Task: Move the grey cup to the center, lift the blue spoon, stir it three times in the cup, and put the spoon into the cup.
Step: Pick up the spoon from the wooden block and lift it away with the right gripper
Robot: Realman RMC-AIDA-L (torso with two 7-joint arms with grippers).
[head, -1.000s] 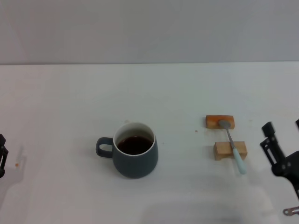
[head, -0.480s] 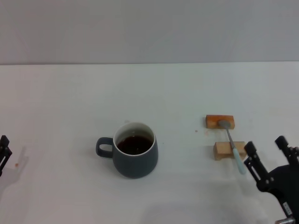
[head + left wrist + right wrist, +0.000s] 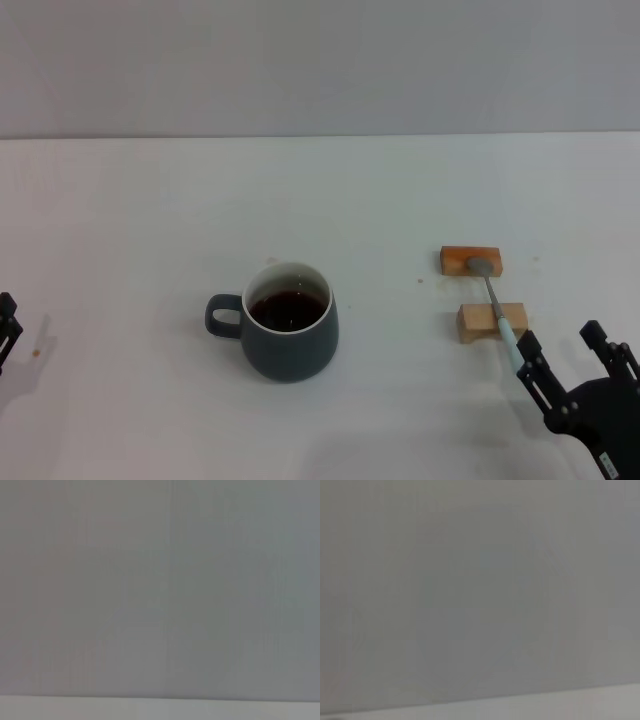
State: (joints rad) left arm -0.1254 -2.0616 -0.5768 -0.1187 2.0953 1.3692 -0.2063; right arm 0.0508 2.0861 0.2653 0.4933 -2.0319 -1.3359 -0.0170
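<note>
The grey cup [image 3: 290, 338] stands on the white table [image 3: 330, 200] left of the middle, handle to the left, with dark liquid inside. The blue spoon [image 3: 492, 295] lies across two wooden blocks at the right, its bowl on the far orange block [image 3: 455, 260] and its stem on the near pale block [image 3: 475, 322]. My right gripper [image 3: 560, 335] is open, low at the near right. One of its fingers [image 3: 535, 370] covers the end of the pale-blue handle. My left gripper [image 3: 6, 328] shows only partly at the left edge, far from the cup. Both wrist views show only a blank grey wall.
A small orange speck [image 3: 37, 351] lies on the table near the left gripper. The wall rises behind the table's far edge [image 3: 320, 136].
My right gripper has moved down, until one finger overlaps the spoon handle's end. The left gripper shifted slightly at the edge. Cup and spoon have not moved.
</note>
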